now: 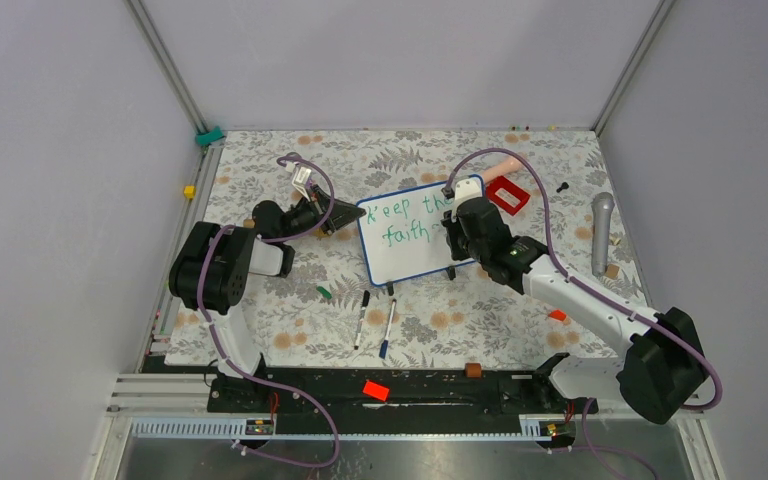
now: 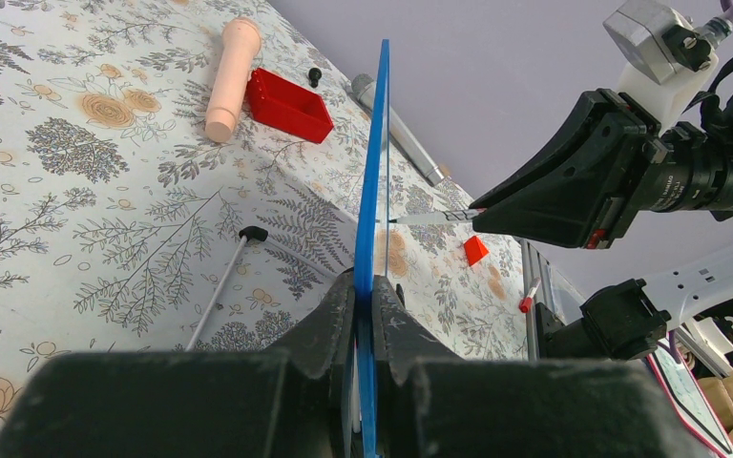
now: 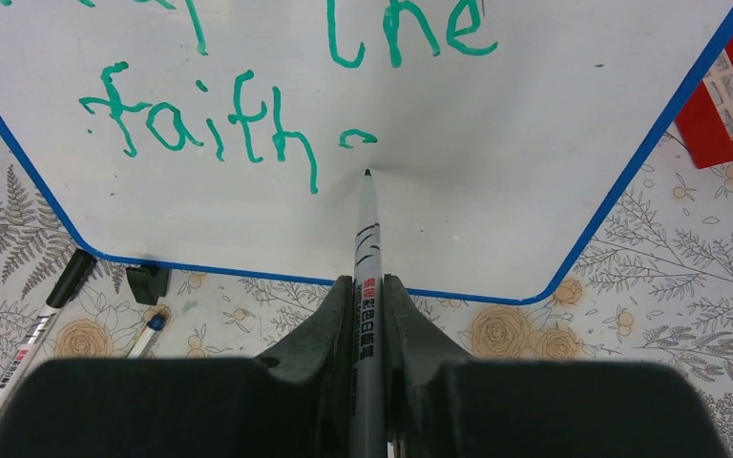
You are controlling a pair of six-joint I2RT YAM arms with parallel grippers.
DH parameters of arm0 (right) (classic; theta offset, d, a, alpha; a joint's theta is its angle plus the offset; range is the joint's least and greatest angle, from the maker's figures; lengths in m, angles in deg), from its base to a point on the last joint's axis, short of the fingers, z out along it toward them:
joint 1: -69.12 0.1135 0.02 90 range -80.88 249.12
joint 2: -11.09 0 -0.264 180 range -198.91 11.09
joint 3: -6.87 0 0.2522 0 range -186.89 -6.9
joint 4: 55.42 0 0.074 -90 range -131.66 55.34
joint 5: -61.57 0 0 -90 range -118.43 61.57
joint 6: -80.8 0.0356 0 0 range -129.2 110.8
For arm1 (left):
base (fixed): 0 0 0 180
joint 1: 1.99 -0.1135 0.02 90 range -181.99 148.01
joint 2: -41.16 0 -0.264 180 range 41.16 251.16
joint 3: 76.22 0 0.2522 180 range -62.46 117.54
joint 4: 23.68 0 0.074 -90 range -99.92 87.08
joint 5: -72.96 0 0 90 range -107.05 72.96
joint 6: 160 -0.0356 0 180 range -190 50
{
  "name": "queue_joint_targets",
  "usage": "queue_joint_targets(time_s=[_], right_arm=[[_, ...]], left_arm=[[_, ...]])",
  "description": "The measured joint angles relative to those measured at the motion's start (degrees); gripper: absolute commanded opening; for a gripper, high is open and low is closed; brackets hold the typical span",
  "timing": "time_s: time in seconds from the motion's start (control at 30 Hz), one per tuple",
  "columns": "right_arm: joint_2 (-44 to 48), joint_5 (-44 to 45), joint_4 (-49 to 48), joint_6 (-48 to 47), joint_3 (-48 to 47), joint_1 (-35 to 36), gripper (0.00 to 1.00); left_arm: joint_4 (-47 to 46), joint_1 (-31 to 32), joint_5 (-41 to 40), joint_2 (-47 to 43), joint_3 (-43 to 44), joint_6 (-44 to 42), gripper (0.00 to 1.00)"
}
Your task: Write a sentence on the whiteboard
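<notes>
- The whiteboard (image 1: 415, 235) stands mid-bench (image 1: 520, 320), its 9 o'clock edge clamped in the closed left pincer (image 2: 365, 296).
- The right pincer (image 3: 367, 291), at the board's 3 o'clock, grips a marker (image 3: 366, 239), whose tip seemingly touches the board.
- The sentence (image 1: 415, 220) reads "Keep the faith"; a short green stroke sits at the tip's 12 o'clock.

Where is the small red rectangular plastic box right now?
In the top view the red box sits right of centre, just beyond the far right corner of the blue-rimmed whiteboard, beside a peach plastic cylinder.
</notes>
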Motion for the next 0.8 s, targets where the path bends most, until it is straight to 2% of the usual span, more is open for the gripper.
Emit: queue_joint_targets(time_s=[0.8], right_arm=[[0.31,-3.26,0.09,-0.04,-0.02,0.0,0.0]], left_arm=[[0.0,0.0,0.0,0.0,0.0,0.0,0.0]])
